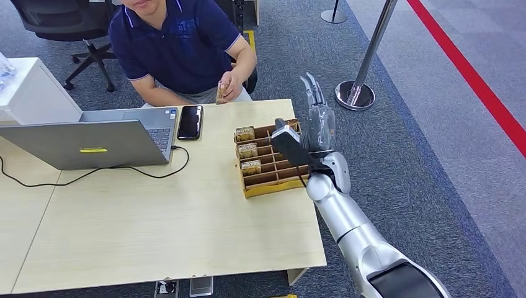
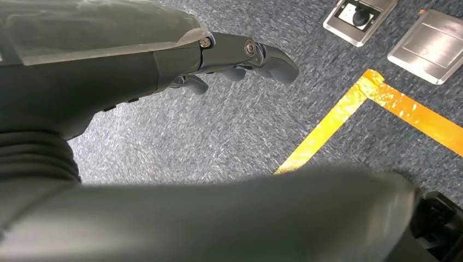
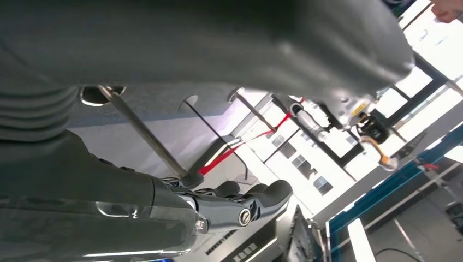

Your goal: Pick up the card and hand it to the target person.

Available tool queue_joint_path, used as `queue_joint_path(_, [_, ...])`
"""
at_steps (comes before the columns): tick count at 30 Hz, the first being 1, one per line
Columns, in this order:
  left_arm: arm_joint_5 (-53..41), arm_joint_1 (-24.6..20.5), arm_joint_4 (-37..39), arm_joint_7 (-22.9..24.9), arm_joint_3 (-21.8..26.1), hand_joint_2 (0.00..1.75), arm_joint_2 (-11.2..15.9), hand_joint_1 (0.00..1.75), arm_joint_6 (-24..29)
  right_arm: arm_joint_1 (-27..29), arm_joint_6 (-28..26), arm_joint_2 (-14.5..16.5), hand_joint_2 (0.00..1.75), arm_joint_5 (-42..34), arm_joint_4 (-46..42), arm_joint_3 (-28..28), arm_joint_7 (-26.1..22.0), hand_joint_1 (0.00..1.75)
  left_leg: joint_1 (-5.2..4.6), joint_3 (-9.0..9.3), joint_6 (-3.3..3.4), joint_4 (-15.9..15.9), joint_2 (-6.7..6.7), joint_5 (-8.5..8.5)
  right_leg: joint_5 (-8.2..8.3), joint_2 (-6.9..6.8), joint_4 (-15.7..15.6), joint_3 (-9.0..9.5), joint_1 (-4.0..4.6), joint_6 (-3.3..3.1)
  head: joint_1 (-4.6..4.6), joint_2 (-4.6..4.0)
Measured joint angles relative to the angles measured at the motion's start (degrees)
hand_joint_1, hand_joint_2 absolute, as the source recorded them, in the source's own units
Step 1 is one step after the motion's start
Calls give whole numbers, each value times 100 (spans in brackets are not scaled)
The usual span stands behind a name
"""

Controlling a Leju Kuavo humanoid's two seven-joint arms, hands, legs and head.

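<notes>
Left of the empty, straight-fingered right hand [image 1: 317, 115] lies the wooden table [image 1: 186, 236] on grey carpet [image 1: 422, 155]. A divided tray [image 1: 267, 162] sits beside it, a stanchion [image 1: 356, 93] beyond; the person [image 1: 180, 46] holds the card [image 1: 221, 93].

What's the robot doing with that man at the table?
The robot's right hand is raised beside the cardboard card box on the table, fingers straight and holding nothing. The person sitting across holds a small card in one hand, so the handover looks done. The left hand hangs over the carpet. A laptop and phone lie nearby.
</notes>
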Motion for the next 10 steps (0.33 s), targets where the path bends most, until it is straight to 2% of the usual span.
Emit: queue_joint_path(10, [0,8,1,44,0,0,0,0,-8,338,-79,-367,0,-35,353,-882,214,0,0,-1,1,0,0,-1,0,0,-2,0,0,0,14,0])
